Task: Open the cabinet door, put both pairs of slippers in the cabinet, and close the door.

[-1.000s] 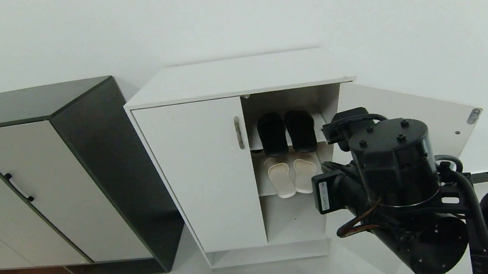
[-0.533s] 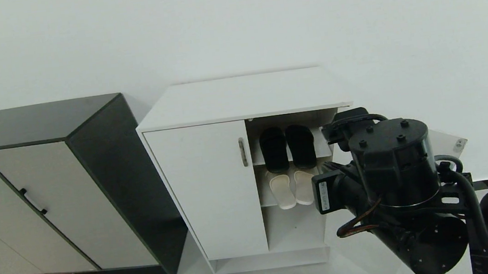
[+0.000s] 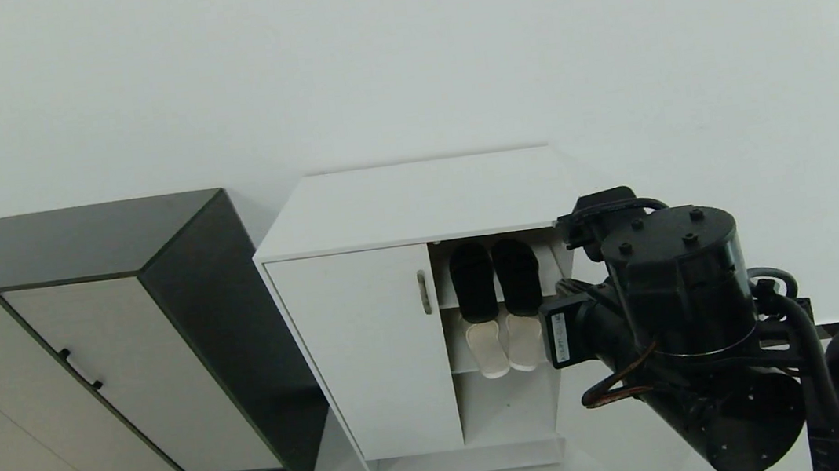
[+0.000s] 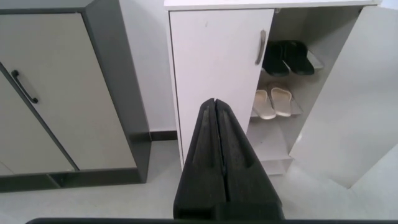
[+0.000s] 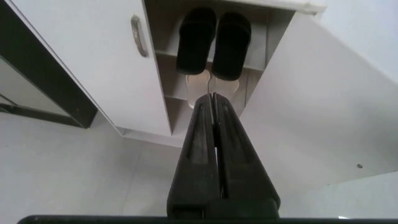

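Note:
The white cabinet (image 3: pixel 416 204) stands against the wall with its left door (image 3: pixel 366 352) closed and its right door (image 5: pixel 311 106) swung wide open. A black pair of slippers (image 3: pixel 494 278) lies on the top shelf and a white pair of slippers (image 3: pixel 507 344) on the shelf below. My right gripper (image 5: pixel 213 96) is shut and empty, held in front of the open compartment, level with the white pair. My left gripper (image 4: pixel 215 102) is shut and empty too, some way back from the closed left door. My right arm (image 3: pixel 673 309) hides the cabinet's right edge in the head view.
A dark grey cabinet (image 3: pixel 84 345) with light doors stands close on the white cabinet's left. The closed door carries a metal handle (image 3: pixel 423 292). The bottom compartment (image 3: pixel 506 403) is bare. Light floor (image 4: pixel 124 202) lies open in front of both cabinets.
The whole head view has shifted: both cabinets sit lower and look smaller, so the camera has moved back. The slippers, the doors and my right arm keep their places.

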